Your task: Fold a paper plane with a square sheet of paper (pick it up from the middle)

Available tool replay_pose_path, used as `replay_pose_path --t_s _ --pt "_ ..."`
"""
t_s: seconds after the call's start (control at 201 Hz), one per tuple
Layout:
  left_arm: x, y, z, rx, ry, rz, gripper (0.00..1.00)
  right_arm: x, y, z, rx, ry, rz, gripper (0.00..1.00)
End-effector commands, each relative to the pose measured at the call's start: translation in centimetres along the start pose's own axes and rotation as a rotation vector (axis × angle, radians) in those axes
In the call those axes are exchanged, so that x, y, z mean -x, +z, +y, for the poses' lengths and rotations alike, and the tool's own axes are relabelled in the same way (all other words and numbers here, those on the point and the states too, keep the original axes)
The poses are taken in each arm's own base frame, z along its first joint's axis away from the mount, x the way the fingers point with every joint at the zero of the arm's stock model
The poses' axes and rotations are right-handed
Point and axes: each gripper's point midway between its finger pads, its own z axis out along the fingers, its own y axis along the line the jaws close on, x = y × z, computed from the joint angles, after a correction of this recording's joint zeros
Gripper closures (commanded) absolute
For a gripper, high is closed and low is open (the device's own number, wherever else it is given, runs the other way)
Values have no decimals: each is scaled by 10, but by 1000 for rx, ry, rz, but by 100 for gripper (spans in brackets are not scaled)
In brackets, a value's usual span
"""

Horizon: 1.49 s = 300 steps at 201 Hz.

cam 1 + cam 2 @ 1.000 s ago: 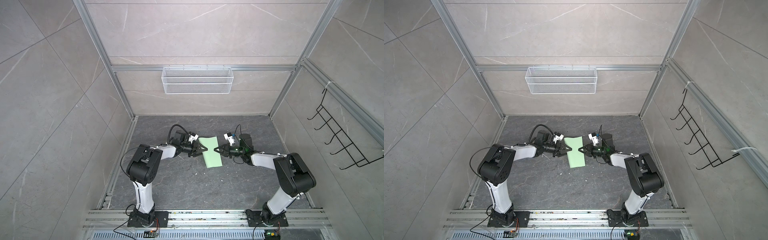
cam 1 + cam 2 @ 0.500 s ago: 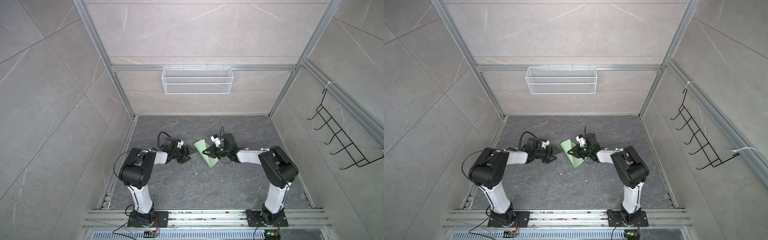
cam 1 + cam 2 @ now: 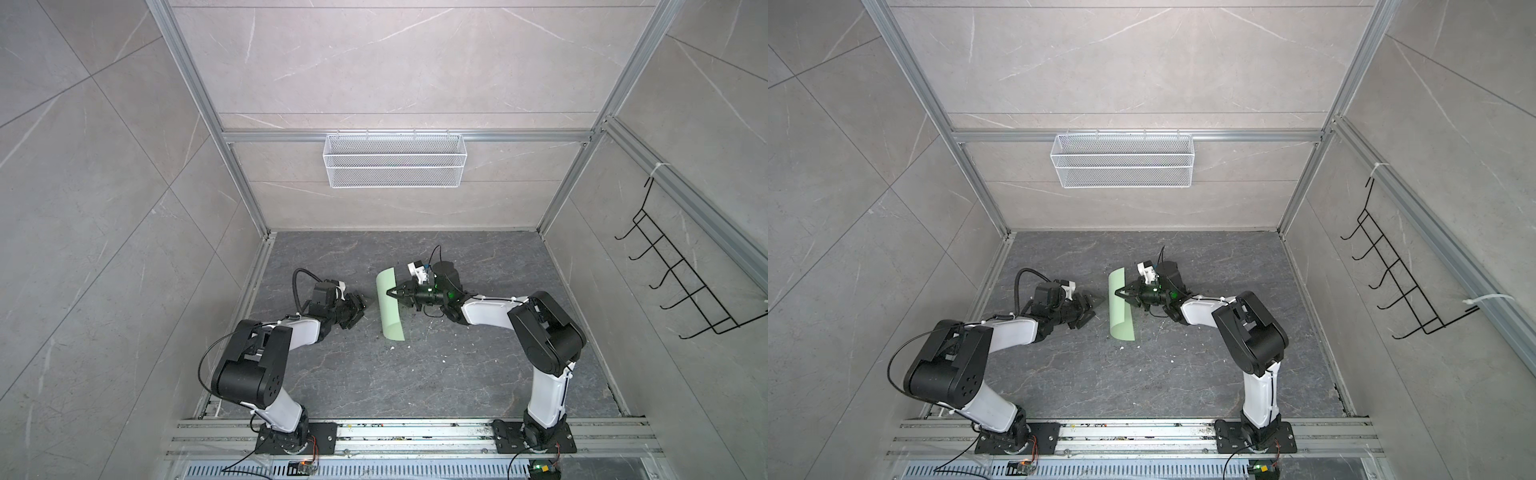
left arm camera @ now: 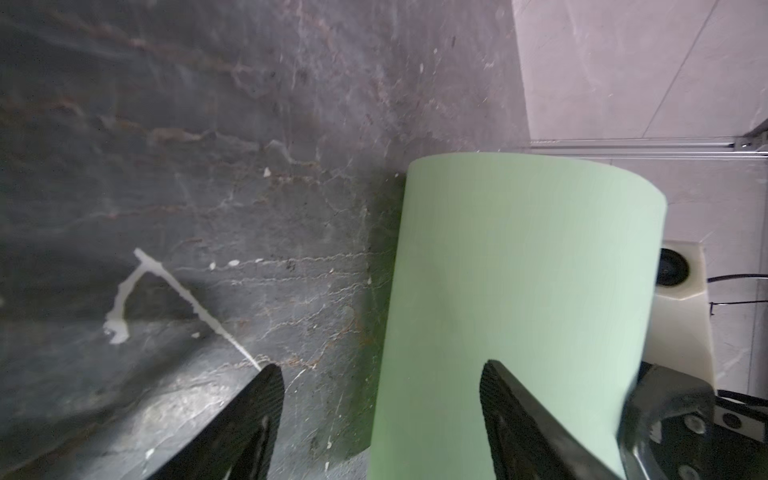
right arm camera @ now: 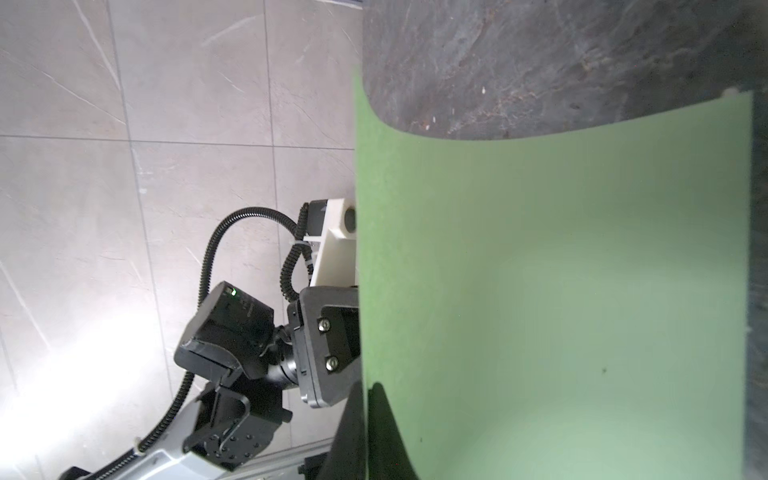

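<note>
The square sheet of paper (image 3: 388,307) (image 3: 1120,309) is pale green and unfolded. It stands curved on its edge on the dark stone floor in both top views. My right gripper (image 3: 390,293) (image 3: 1118,292) is shut on the sheet's right-hand edge about halfway along. In the right wrist view the jaws (image 5: 365,390) pinch the paper (image 5: 561,291) between them. My left gripper (image 3: 360,310) (image 3: 1094,309) is open just left of the sheet, not touching it. In the left wrist view the paper (image 4: 519,270) rises beyond the spread fingers (image 4: 380,370). No paper plane is in view.
A white wire basket (image 3: 395,166) hangs on the back wall and a black hook rack (image 3: 685,286) on the right wall. Small white crumbs (image 3: 391,347) dot the floor near the sheet. An aluminium rail (image 3: 415,432) carrying both arm bases runs along the front edge.
My left gripper has let go of the sheet, opened and drawn back to the left. The right gripper keeps its hold, and the sheet now curls up on edge.
</note>
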Motion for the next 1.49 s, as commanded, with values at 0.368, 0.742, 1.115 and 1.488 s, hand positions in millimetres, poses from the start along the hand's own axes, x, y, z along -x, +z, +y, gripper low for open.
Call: replay_pose_path --t_s 0.368,0.742,1.115,1.488 --pt "-11 7 -8 73 131 77 20 11 5 -71 5 186 -58 91" --pt "-34 28 0 249 232 243 27 4 9 -107 -101 182 -28 88" --pt "-31 33 25 430 262 280 42 0 7 -113 -189 114 26 74" --pt "-34 36 43 556 250 301 46 10 -40 -109 -377 -33 -37 52"
